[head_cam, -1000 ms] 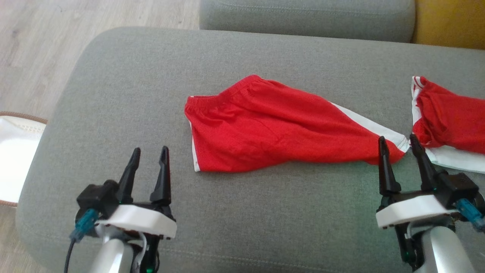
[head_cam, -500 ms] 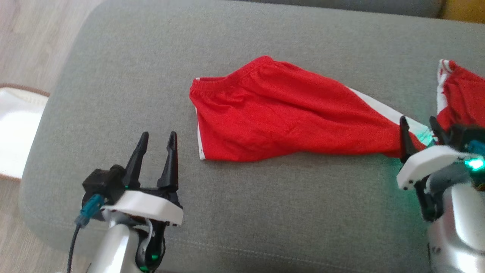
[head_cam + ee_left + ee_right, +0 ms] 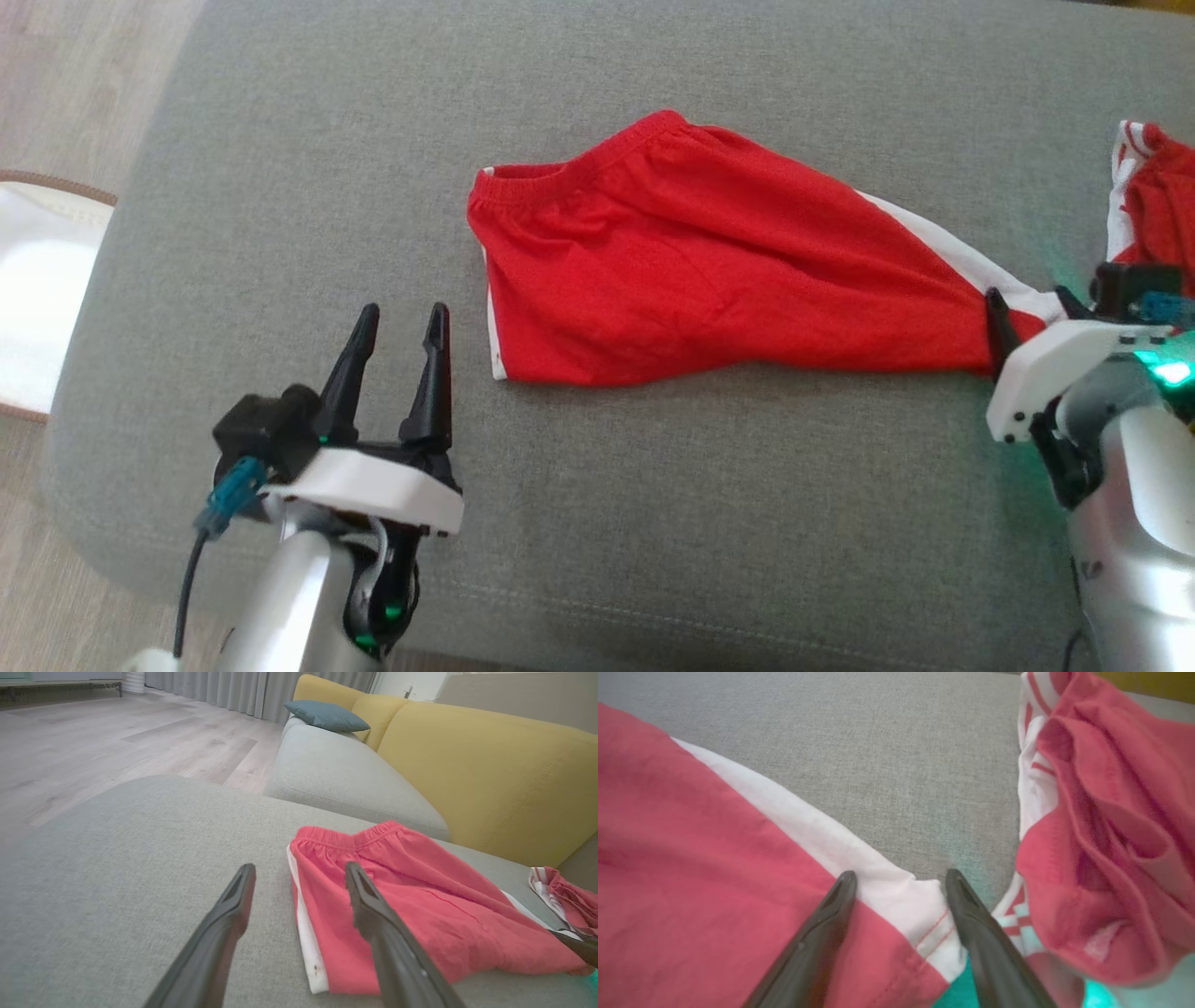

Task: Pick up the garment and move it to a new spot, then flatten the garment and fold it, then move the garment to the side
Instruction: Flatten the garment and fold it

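Grey woven upholstery of a broad sofa seat [image 3: 280, 187] carries everything, with pale wooden floor [image 3: 75, 56] beyond its left edge and a white object with a brown rim [image 3: 37, 280] lying there. The left wrist view shows a yellow backrest [image 3: 490, 774] behind the seat, a blue-grey cushion [image 3: 327, 716] further along it and grey curtains [image 3: 233, 690] at the far wall.

The red shorts [image 3: 691, 280] lie roughly flat near the middle of the seat, elastic waistband toward the robot's left. A white side stripe runs along the far edge to the hem at the right. A second red-and-white garment [image 3: 1153, 196] sits crumpled just beside that hem, not overlapping it.

The left gripper [image 3: 403, 310] hovers over bare upholstery just left of the waistband end, apart from the cloth, its fingers [image 3: 434, 373] spread wide and holding nothing.

The right gripper [image 3: 1027, 297] is down at the hem corner of the shorts. In its own wrist view the fingers [image 3: 822, 933] are spread, with the white-striped corner lying between them. One finger is over red cloth, the other at the corner's edge. The cloth is not pinched, and whether the tips touch it cannot be told.
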Controlling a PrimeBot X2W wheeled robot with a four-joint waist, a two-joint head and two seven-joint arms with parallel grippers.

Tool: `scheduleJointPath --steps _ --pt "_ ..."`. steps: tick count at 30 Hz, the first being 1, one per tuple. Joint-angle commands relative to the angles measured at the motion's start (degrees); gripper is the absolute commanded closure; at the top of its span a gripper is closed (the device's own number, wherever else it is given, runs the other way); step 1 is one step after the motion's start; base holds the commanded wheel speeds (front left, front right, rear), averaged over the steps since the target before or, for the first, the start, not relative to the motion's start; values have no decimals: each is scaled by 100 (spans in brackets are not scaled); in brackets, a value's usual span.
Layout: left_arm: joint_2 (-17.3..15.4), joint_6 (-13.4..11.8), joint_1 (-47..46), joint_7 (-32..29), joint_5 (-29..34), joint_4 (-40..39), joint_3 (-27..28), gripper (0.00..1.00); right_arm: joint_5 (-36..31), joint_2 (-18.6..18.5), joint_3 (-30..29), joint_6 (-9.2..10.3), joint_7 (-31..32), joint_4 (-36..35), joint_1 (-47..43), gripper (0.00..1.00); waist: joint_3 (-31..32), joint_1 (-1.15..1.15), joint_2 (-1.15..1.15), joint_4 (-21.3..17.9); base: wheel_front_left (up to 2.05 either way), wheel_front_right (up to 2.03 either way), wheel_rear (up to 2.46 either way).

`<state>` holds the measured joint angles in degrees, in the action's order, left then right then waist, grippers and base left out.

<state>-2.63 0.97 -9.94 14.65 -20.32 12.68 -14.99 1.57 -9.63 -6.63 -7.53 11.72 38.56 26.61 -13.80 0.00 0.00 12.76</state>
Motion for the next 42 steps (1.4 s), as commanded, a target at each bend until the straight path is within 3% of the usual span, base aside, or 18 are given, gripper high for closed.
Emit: scheduleJointPath --steps 1,8,18,23,27,31,35,38,42 --pt "-25 -35 -256 35 -37 -171 130 0 94 -12 291 4 14 -51 82 100 2 0 0 -22 0 0 0" --pt "-25 -47 -275 35 -49 -142 133 0 406 -420 624 4 -335 -254 771 100 147 0 0 -142 0 0 0" --pt "-25 -31 -162 35 -154 -126 159 0 423 -1068 1048 4 -890 -134 2692 100 545 0 0 -99 0 0 0" --pt "-25 -31 -48 35 -197 -132 182 0 249 -950 1412 4 -1698 117 3645 100 752 0 0 -20 0 0 0" --pt "-25 -27 54 35 -195 -134 220 0 301 -724 1840 4 -2230 196 3868 100 857 0 0 -21 0 0 0" --pt "-25 -52 188 35 -206 -170 312 0 616 -366 2696 4 -2560 100 3562 100 953 0 0 -89 0 0 0" --pt "-25 -45 280 35 -195 -190 357 0 1221 -142 3773 4 -2623 -115 2627 100 1027 0 0 -222 0 0 0" --pt "-25 -46 309 35 -197 -203 349 0 1591 -182 4662 4 -2625 -358 1787 100 1067 0 0 -347 0 0 0" --pt "-25 -46 334 35 -191 -191 323 0 2092 -456 5302 4 -2461 -728 778 100 1140 0 0 -531 0 0 0"
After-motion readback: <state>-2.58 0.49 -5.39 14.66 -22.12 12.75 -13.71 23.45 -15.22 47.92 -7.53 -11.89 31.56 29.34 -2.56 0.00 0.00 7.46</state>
